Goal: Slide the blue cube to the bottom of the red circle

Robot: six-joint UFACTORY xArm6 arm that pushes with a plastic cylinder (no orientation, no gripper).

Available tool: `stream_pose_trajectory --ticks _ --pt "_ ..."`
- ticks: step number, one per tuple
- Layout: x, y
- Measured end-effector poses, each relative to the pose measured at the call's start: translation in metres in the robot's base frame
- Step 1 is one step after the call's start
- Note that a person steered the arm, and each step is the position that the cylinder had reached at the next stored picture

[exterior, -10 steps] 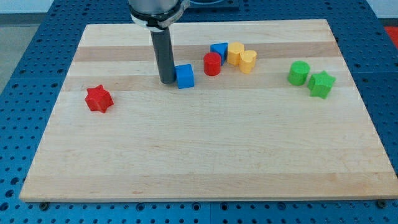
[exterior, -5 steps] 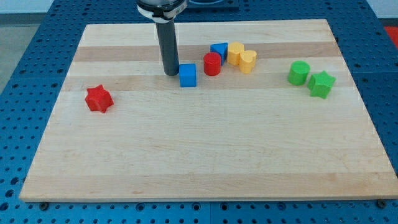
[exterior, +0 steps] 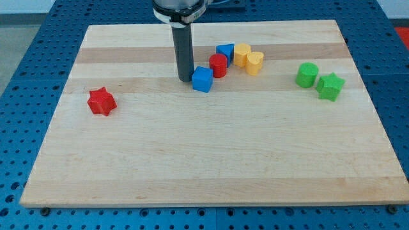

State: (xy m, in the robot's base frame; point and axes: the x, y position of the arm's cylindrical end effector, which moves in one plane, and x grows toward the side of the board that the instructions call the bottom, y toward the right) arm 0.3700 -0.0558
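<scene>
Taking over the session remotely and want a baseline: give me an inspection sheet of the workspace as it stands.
Surface: wooden board, flat, on a blue perforated table.
Job's things: blue cube at the lower left of the red circle, about touching it.
Clutter: red star; blue block; two yellow blocks; green cylinder; green star.
Hand: none; my tip sits just left of the blue cube.
Cables: nothing seen.
Surroundings: grey floor and something red seen beyond the table.

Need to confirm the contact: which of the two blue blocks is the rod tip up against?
The blue cube, just right of my tip. The other blue block sits higher up the view, behind the red cylinder, beside the yellow blocks.
</scene>
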Motion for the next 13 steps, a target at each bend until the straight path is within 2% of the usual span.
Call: stream_pose_trajectory --ticks 2,6,13 --pt "0.020 0.000" --pt "0.020 0.024" --pt "0.019 0.032"
